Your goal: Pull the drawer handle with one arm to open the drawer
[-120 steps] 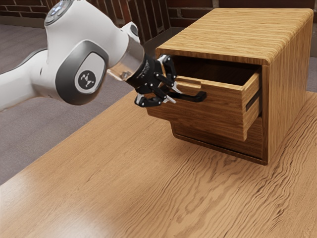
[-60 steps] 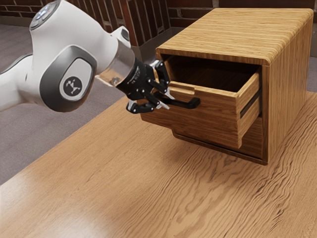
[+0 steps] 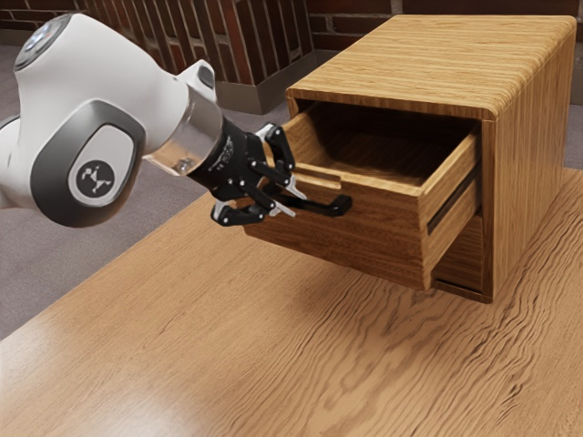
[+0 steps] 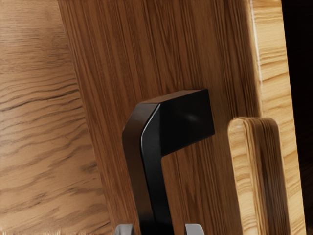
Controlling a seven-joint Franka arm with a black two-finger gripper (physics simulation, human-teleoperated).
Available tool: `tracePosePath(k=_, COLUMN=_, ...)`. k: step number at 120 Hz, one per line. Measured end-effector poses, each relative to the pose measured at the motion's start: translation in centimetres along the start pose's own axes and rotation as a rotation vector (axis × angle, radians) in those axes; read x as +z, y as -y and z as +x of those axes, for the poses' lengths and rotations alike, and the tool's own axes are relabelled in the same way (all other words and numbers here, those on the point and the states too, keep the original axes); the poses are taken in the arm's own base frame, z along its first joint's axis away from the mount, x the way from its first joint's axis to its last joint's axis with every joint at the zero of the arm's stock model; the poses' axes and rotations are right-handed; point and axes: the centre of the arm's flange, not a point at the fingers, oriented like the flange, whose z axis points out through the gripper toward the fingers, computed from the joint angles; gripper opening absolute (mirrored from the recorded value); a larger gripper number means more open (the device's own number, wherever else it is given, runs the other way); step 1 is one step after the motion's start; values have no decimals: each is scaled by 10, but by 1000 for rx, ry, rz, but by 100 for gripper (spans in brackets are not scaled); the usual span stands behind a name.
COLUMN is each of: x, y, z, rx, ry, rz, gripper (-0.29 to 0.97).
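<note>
A white, rounded-jointed robot arm [image 3: 91, 137] reaches in from the exterior view's left toward a boxy light-oak wooden cabinet [image 3: 437, 55] that stands at the far right of a broad wood-grain table top [image 3: 273, 346]. The black two-finger gripper [image 3: 282, 194] at the arm's end is level with the cabinet's upper opening and points to the exterior view's right. Its fingers are drawn in to a narrow gap and clamp the black angular bar handle [image 3: 317, 205] from two sides, above and below, near the handle's left end. That handle is mounted on the front of the oak drawer [image 3: 346, 238], which stands pulled well out of the cabinet's upper opening, toward the left and the near side. The drawer's open top and darker inner floor are exposed, and its front panel hangs out over the table top, clear of the cabinet's face. In the wrist view the handle [image 4: 156, 147] rises as a bent black bar standing just off the drawer's brown grained front [image 4: 146, 58], with two pale grey finger pads [image 4: 124, 229] flanking its lower end and the table [image 4: 39, 122] to one side. Behind the cabinet, at the far side of the scene, runs a dark red brick wall [image 3: 346, 18], and grey floor [image 3: 55, 264] lies beyond the table's left edge
</note>
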Motion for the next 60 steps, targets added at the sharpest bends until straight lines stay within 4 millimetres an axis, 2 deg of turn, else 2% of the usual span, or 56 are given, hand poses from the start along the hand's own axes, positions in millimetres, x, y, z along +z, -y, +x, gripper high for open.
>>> tracePosePath(k=24, x=-15, y=13, z=-2, rx=-1, ry=4, rz=-10, gripper=3)
tracePosePath(k=31, x=-29, y=15, z=-3, rx=2, ry=5, rz=-24, gripper=5)
tracePosePath(k=41, x=-64, y=31, z=-4, rx=0, ry=6, rz=-56, gripper=11)
tracePosePath(k=49, x=-102, y=46, z=1, rx=-3, ry=-15, rz=-86, gripper=18)
tracePosePath(k=53, x=-125, y=45, z=6, rx=-4, ry=-33, rz=-102, gripper=23)
tracePosePath(k=60, x=-174, y=35, z=29, rx=-40, ry=-62, rz=-128, gripper=32)
